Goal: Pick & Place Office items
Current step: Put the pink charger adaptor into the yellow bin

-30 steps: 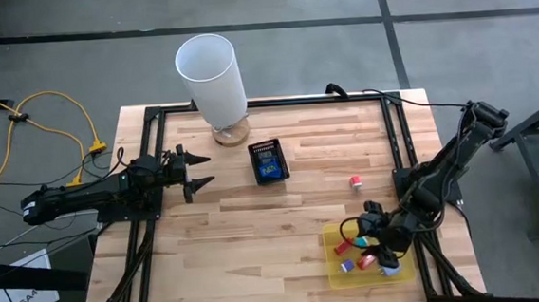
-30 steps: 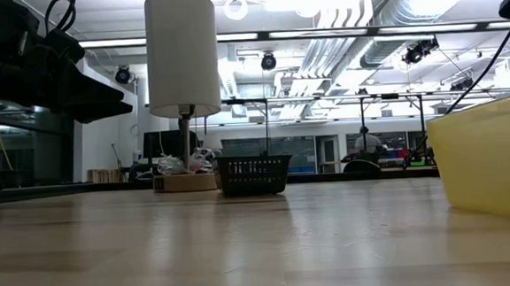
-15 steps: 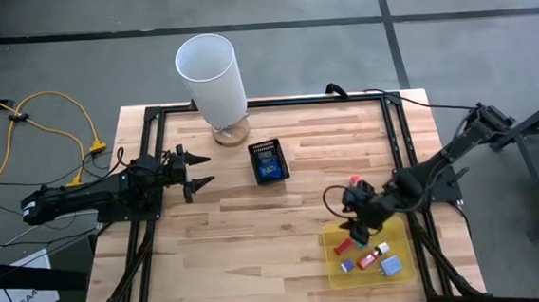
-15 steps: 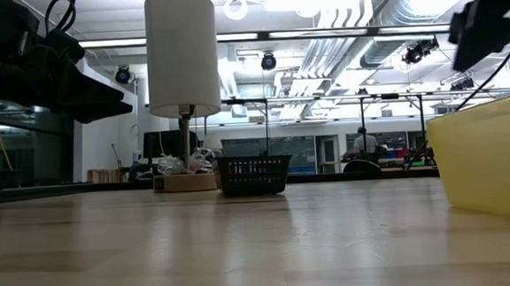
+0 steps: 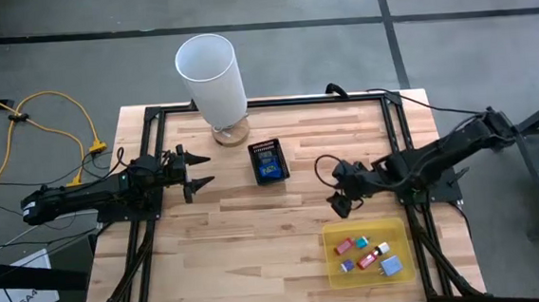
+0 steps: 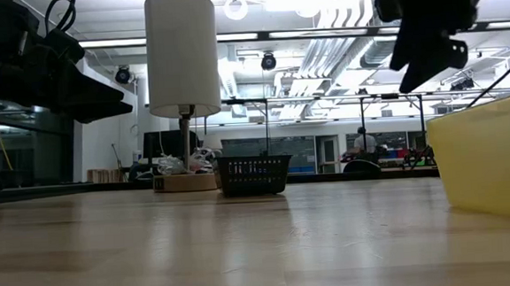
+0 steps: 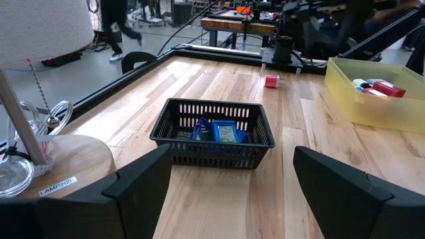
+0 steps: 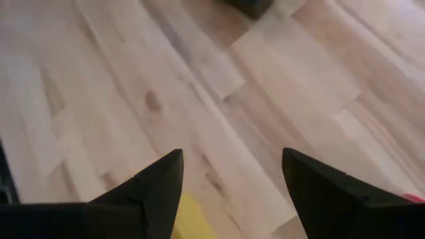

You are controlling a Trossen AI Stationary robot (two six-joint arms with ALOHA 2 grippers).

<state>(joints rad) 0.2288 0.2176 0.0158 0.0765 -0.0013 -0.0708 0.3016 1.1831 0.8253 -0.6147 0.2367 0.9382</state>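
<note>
Largely sorted: several office items (image 5: 364, 254) lay in the yellow tray (image 5: 400, 227), some blue ones in the mesh box (image 5: 269, 161). One red piece (image 7: 271, 81) remained loose on the table (image 5: 257, 238). Right gripper (image 5: 341, 199) hovered nearby, fingers apart, empty; left gripper (image 5: 195, 171) waited, open, at the left edge.

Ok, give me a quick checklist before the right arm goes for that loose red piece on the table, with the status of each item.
1. Right gripper open and empty: ok, fingers apart, nothing between them.
2. Red piece reachable: ok in the left wrist view, lying alone on bare wood; hidden by the arm from above.
3. Gripper lined up over the piece: cannot tell.
4. Yellow tray has room: ok, a few pieces inside, bare floor left.
5. Left gripper out of the way: ok, open, waiting at the table's left side.
6. Mesh basket clear of the path: ok, stands apart.
</note>
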